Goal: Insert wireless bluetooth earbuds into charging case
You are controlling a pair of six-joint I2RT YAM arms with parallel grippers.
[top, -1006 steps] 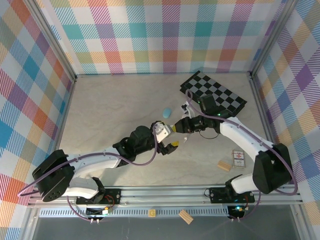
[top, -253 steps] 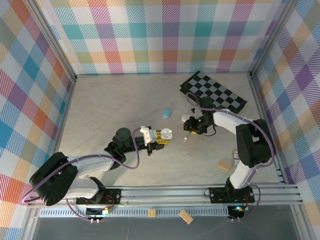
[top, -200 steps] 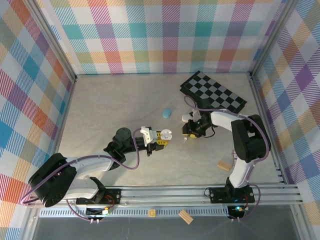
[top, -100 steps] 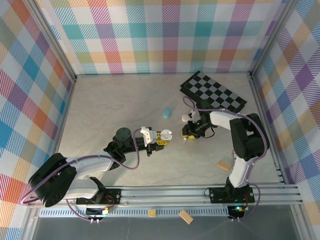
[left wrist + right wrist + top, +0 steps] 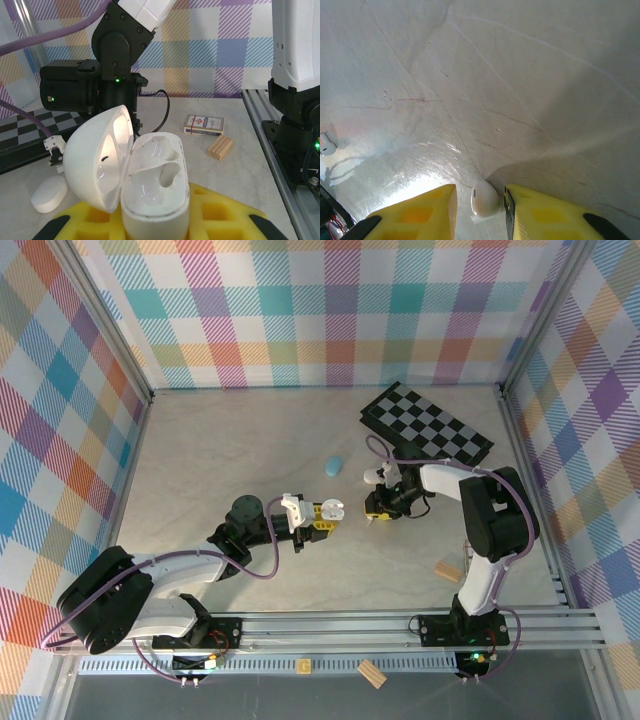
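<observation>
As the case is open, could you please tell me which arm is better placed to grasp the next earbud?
Right, likely: the right gripper straddles a white earbud on the table, jaws apart, while the left gripper is occupied, shut on the open charging case.

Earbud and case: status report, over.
Left gripper shut on open case. Right gripper open astride white earbud on table. Case wells look empty.
</observation>
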